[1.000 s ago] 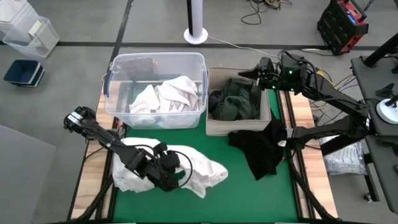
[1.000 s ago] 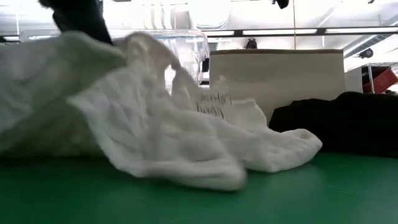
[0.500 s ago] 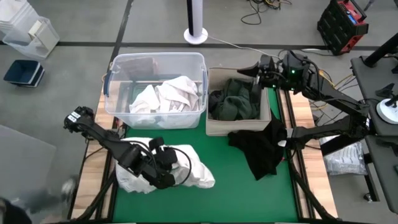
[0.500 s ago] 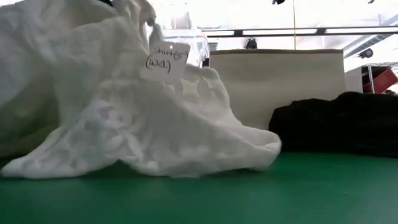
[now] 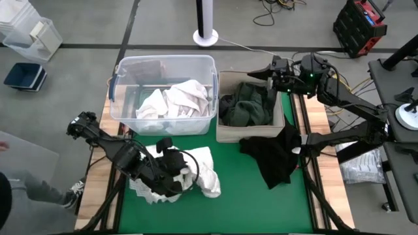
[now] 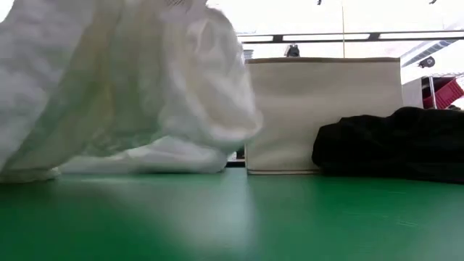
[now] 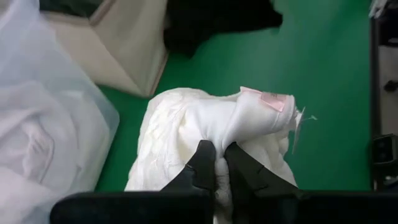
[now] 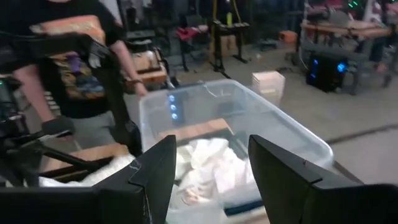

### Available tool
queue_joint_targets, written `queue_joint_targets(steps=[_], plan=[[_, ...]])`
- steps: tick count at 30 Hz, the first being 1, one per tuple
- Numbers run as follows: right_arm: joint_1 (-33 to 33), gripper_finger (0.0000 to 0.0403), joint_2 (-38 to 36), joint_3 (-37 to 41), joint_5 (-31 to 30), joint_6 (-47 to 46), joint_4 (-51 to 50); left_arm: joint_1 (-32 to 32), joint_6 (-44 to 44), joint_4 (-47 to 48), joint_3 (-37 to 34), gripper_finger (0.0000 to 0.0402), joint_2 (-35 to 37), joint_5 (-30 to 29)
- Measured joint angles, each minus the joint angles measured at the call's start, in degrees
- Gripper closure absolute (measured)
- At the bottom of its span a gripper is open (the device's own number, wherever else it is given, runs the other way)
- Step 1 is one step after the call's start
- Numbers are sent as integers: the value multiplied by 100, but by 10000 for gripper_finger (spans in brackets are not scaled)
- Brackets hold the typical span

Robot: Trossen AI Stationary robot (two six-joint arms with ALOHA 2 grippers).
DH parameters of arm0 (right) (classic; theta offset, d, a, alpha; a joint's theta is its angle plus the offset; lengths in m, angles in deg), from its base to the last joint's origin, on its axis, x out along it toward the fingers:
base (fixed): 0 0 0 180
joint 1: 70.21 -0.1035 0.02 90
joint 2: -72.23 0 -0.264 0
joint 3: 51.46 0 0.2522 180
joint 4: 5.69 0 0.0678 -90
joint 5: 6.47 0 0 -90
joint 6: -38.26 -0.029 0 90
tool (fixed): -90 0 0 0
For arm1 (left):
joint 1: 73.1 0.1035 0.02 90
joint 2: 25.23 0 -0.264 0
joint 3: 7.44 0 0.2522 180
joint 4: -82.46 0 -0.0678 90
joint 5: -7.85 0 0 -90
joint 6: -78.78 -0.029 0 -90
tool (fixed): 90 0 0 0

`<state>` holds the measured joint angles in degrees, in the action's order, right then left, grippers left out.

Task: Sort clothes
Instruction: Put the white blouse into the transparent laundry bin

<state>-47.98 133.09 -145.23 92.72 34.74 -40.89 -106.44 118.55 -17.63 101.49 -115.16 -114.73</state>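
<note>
High view shows the left gripper [image 5: 175, 171] low over the near left part of the green mat [image 5: 248, 196], and the left wrist view has its two dark fingers [image 7: 203, 163] pinched tight on a fold of the white garment [image 5: 196, 171], which is bunched up around it with a small tag sticking out. What matters for the next move is where that bundle has to go: the clear plastic bin [image 5: 163, 65], already holding other white clothes [image 5: 175, 99], sits at the far side of the desk, straight across the mat from the left gripper. So the carry looks to me like a lift and a swing sideways toward the far side, over the bin's near wall. From the low view the cloth hangs with its lower edge dragging on or just above the mat, so I'd judge it needs more height first.

The right gripper [image 5: 261, 73] hangs with its jaws spread, holding nothing, over the far edge of the beige box [image 5: 251, 134], where dark green clothes [image 5: 247, 104] lie. A black garment [image 5: 277, 153] sprawls on the mat just near of that box, closer to the right arm than to the left
</note>
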Motion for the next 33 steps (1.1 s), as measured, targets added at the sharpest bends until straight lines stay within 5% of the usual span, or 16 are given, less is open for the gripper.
queue_joint_targets(steps=[25, 33], plan=[[-913, 220, 17, 31, 132, 227, 116, -33, -743, 109, 1069, 401, 1, -591], [-964, 208, 20, 31, 117, 169, 103, -33, -732, 1373, 1818, 401, 2, -690]])
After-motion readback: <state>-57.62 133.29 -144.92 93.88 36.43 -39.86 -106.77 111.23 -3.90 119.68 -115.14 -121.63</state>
